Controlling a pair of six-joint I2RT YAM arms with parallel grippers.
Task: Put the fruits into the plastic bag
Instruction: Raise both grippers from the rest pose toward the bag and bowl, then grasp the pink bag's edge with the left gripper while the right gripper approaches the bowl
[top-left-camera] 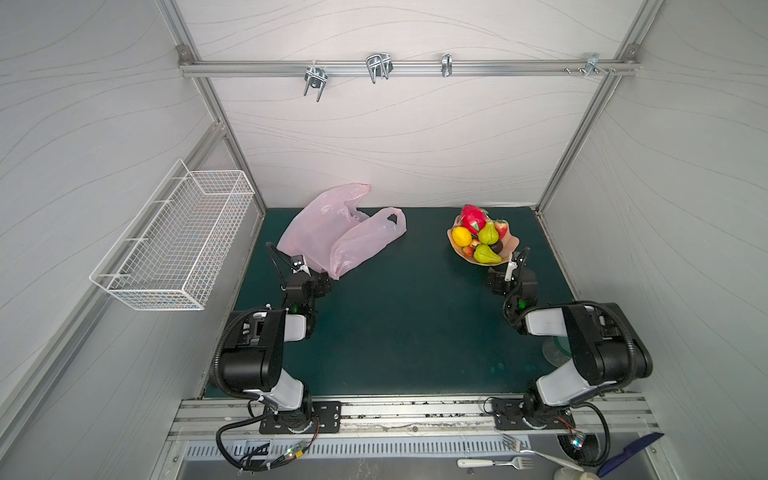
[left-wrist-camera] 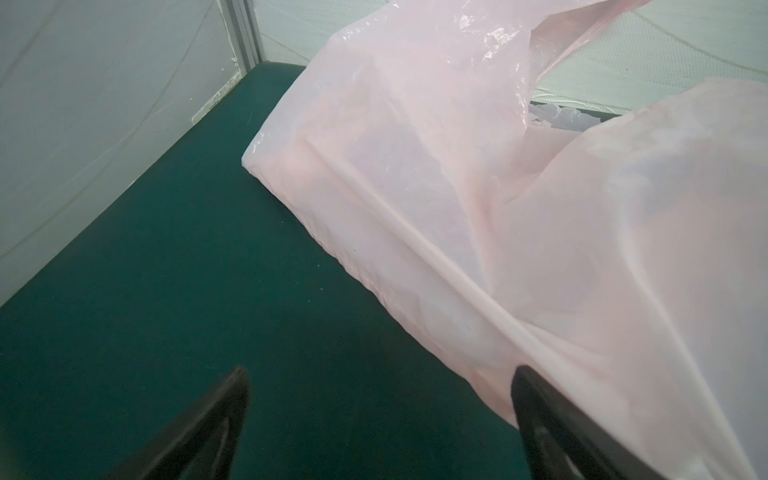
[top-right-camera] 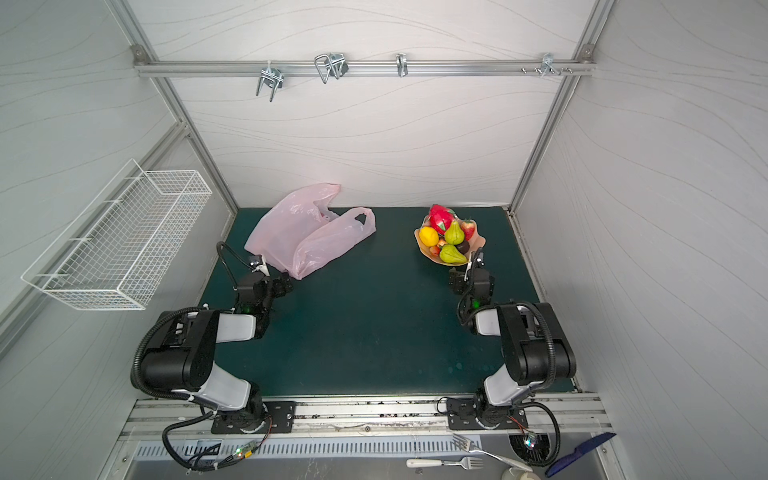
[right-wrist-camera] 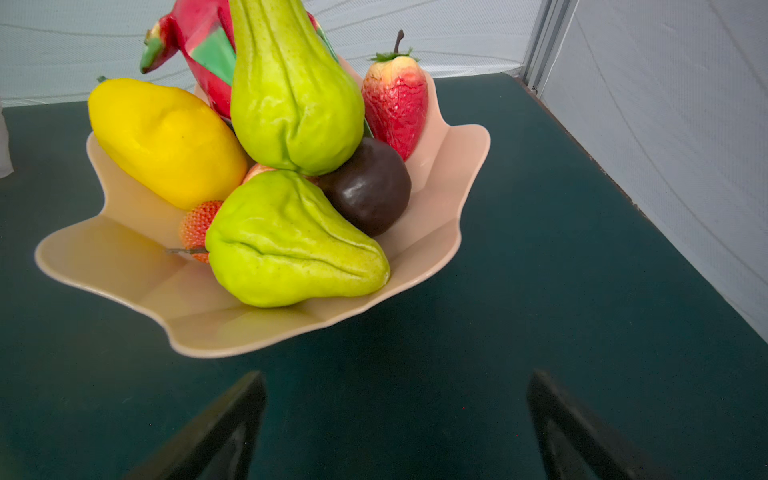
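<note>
bag [left-wrist-camera: 457, 166]: partly covered by left gripper [left-wrist-camera: 380, 374] — fingers spread, empty
right gripper [right-wrist-camera: 397, 374]: spread, empty
fruits [right-wrist-camera: 291, 124]: dragon fruit [right-wrist-camera: 199, 41] cut off up top

Pale grey-white panels with faint wavy lines formed the back wall [top-left-camera: 395, 137], the left wall [top-left-camera: 83, 124] and the right wall [top-left-camera: 685, 166], joined by aluminium posts [top-left-camera: 232, 145]. A horizontal aluminium rail [top-left-camera: 498, 66] ran across the back wall and carried several metal hooks [top-left-camera: 378, 68]. A white wire basket [top-left-camera: 174, 245] hung on the left wall. The worktop [top-left-camera: 407, 324] was covered in dark green matting, under soft, even light. Along its near edge ran a scuffed metal track [top-left-camera: 415, 415]. Beyond the near right corner lay two forks [top-left-camera: 490, 462].
</note>
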